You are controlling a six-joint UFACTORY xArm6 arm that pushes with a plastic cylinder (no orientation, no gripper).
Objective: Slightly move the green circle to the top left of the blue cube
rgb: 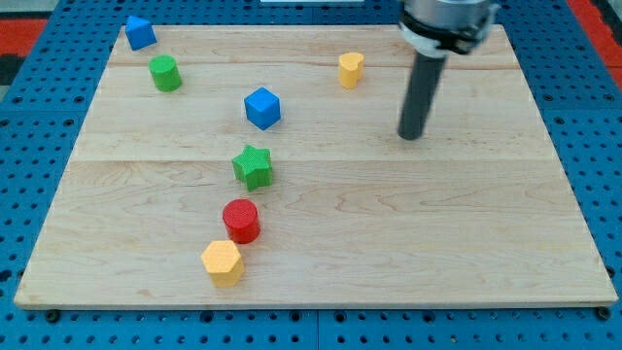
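The green circle [165, 73] stands near the board's top-left corner, upright, touching nothing. Just above it and a little to the view's left sits a blue block [140, 32] of unclear shape, close to the board's top edge. The blue cube [262, 108] lies to the view's right of the green circle and lower, well apart from it, so the circle is already up and to the left of the cube, though at some distance.

Below the blue cube, near it but not touching, is a green star [253, 166]. Further down comes a red cylinder [241, 221], and just below that, touching or nearly so, a yellow hexagon [223, 262]. A second yellow block [351, 70], shape hard to tell, sits toward the top, right of centre.

By count there are seven blocks: two green, two blue, two yellow, one red.

My tip [413, 135] rests on the board at the view's right, well apart from every block; the nearest is the yellow block up and to its left. The rod carries no jaws, so there is nothing open or closed, and it holds nothing.

The board [437, 243] is pale wood with visible plank seams, lying on a blue perforated table [603, 126]. A red strip [593, 19] shows at the top-right corner.
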